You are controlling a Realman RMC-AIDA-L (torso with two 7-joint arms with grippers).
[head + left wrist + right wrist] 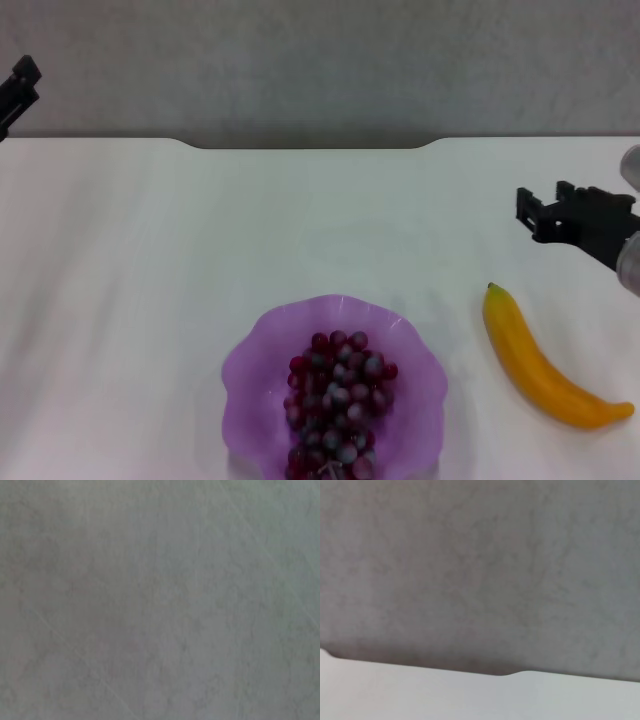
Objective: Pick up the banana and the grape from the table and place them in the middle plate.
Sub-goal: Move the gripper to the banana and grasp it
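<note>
At the near edge of the plain white table (150,300), about midway along it, sits the middle plate (260,360), a translucent lilac plastic dish with a wavy, flower-like rim; its nearest part runs out of the head view. Lying in it is the grape (335,400), a long bunch of small dark red-purple berries with a whitish bloom, stretched from the dish's centre toward the near rim.

Toward the table's right edge, apart from the dish, lies the banana (540,365), a smooth curved yellow-orange fruit of plastic look. It rests flat on the tabletop, its dark greenish stem tip pointing to the far edge and its other end curving off toward the near right corner (nothing touches it).

Just beyond the stem tip, over the right side of the table, hangs the right gripper (528,212), black, with its fingers reaching toward the table's middle. Its jaws are partly open; they hold nothing visible.

Farthest off, at the far left corner, the left gripper (18,85) shows only as a dark tip against the grey wall (330,60); its jaws cannot be judged.

The right wrist view shows the table's notched far edge below that wall, the left wrist view a grey mottled surface only.
</note>
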